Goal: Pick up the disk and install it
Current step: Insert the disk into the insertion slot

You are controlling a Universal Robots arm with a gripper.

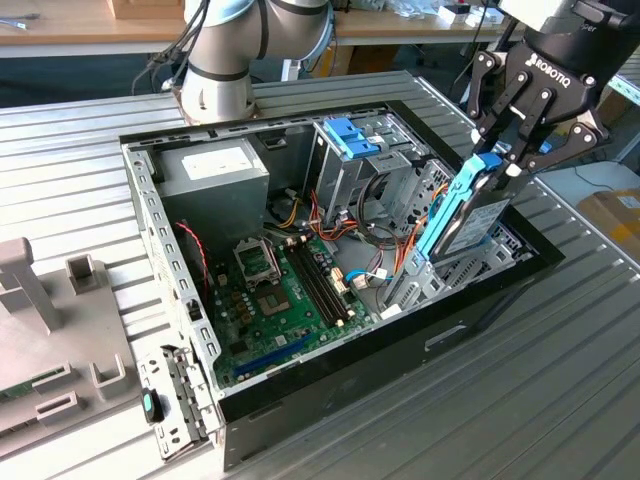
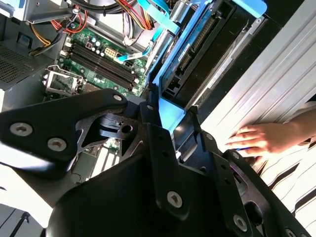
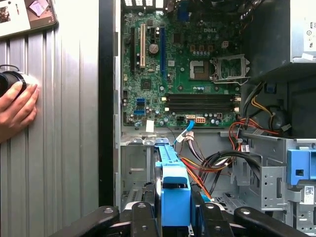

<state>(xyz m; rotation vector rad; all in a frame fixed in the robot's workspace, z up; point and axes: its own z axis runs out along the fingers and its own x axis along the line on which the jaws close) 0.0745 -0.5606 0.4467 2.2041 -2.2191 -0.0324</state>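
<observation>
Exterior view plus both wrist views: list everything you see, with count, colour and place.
computer case: one, black, open on the table
table: one, grey ribbed metal, under the case
motherboard: one, green, on the case floor
power supply: one, grey, inside the case
disk: one, grey with light-blue rail, upright at the case's edge, exterior view's right
gripper: one, black, shut on the disk's top
hand: one, a person's, on the table beside the case

Setting: robotics lab bench. Evidence: an open desktop computer case (image 1: 160, 240) lies on a ribbed aluminium table (image 1: 420, 430). The robot arm base (image 1: 215, 85) stands just behind the case. The gripper (image 1: 503, 162), over the case's drive-bay end, is clamped on the disk (image 1: 470, 225). A grey moulded fixture (image 1: 40, 330) sits beside the case, a wooden workbench (image 1: 80, 25) farther behind. A person's hand (image 3: 17, 106) rests on the table near the case.
</observation>
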